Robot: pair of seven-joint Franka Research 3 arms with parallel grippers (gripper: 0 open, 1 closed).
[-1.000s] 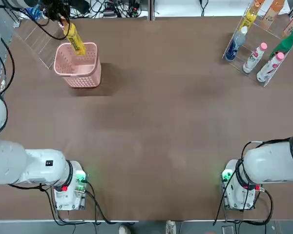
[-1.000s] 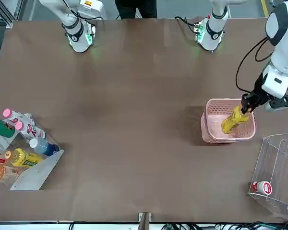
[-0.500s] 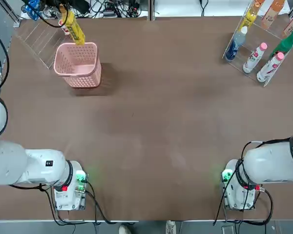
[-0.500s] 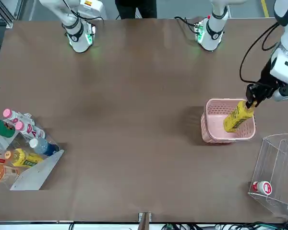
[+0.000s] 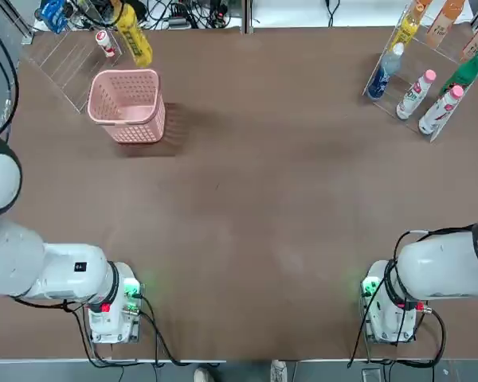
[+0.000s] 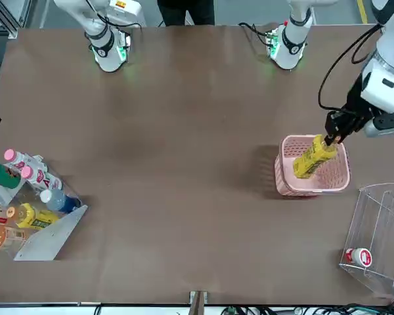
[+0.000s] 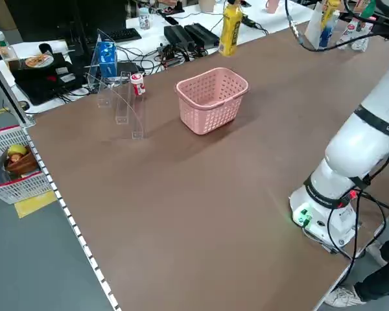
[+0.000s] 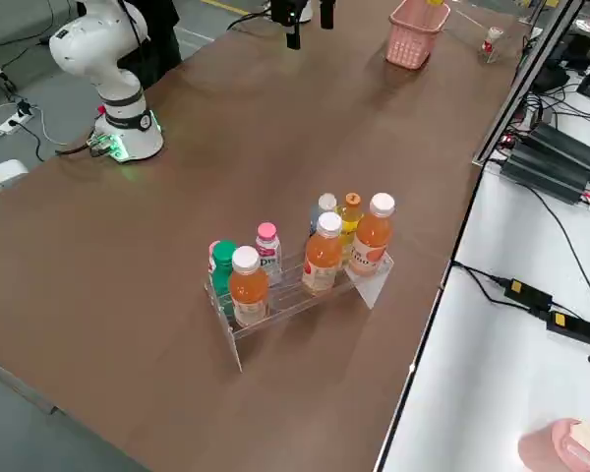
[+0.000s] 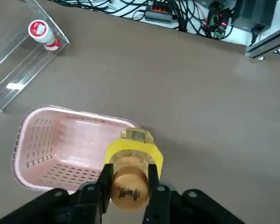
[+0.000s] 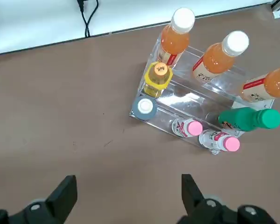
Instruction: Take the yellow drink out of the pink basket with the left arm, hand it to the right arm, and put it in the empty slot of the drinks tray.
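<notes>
Left gripper (image 6: 333, 130) raised at the table's far left corner, pointing down, fingers (image 9: 104, 186) clamped on the cap of the yellow drink (image 6: 310, 157), which hangs tilted below it. Right gripper (image 10: 126, 200) held high on its own side, pointing down, fingers spread wide, holding nothing.

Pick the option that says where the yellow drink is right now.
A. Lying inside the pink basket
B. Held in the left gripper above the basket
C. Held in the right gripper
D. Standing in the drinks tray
B: the left gripper is shut on the yellow drink, which hangs clear above the pink basket.
</notes>
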